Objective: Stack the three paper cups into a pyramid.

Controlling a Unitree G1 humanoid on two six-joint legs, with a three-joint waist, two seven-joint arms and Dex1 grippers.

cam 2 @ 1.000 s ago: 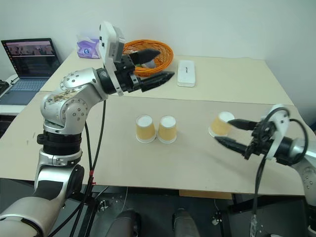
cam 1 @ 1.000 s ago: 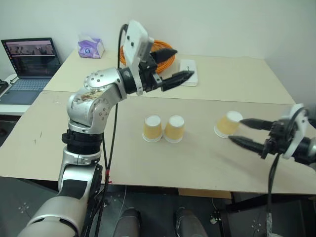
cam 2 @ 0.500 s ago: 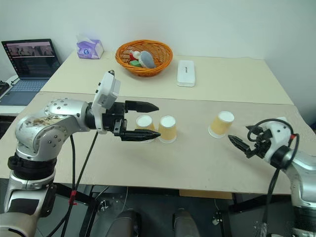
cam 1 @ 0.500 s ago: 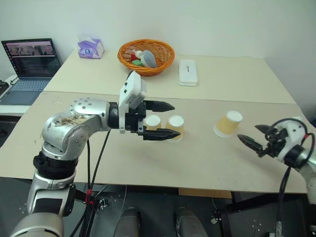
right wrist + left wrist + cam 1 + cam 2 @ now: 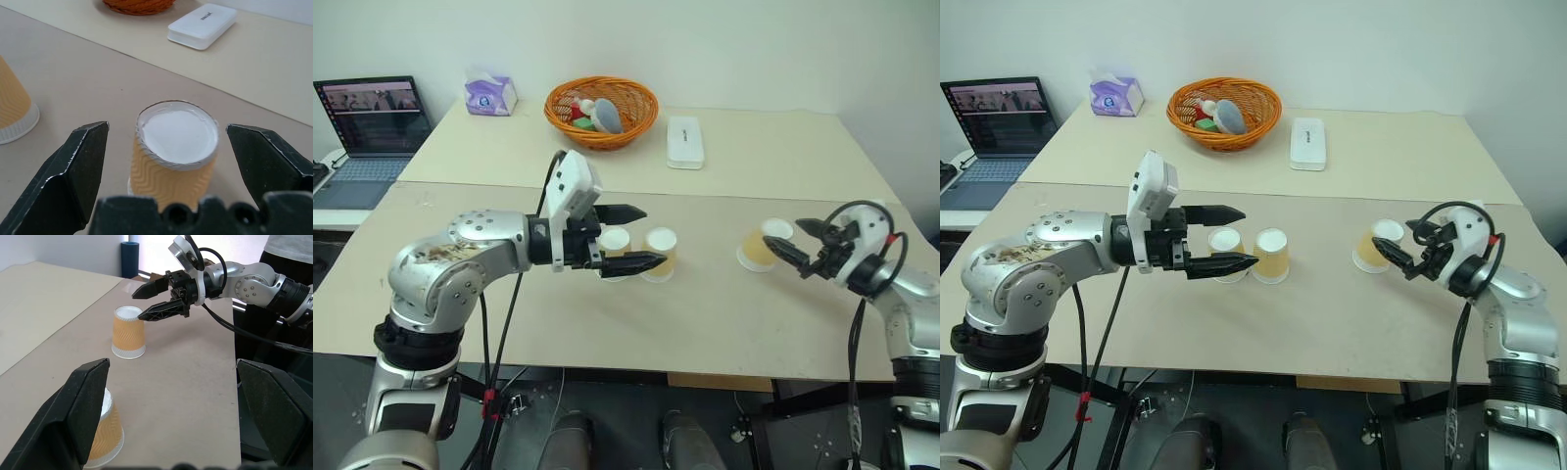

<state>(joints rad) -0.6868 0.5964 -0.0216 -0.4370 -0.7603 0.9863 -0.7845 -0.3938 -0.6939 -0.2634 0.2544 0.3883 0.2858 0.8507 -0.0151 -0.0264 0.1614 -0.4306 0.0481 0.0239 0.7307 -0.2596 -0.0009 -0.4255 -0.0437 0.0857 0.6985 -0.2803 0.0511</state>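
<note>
The three paper cups all stood upside down on the table [image 5: 705,313]: two [image 5: 615,252] [image 5: 660,254] touching, nearer the orange basket [image 5: 601,110], the third [image 5: 762,245] well apart. The left gripper [image 5: 631,238] gaped empty above the pair; the right gripper [image 5: 795,243] stood wide open, empty, straddling the third.

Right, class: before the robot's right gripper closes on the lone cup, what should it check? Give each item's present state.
1. Right gripper open: ok.
2. Lone cup between its fingers: ok, in the right wrist view.
3. Lone cup upside down, wide rim on the table: ok.
4. Fingers clear of the cup's sides: ok.
5. Base pair of cups side by side: ok; touching, cannot tell.
6. Left gripper open, near the pair, not gripping: ok.
</note>
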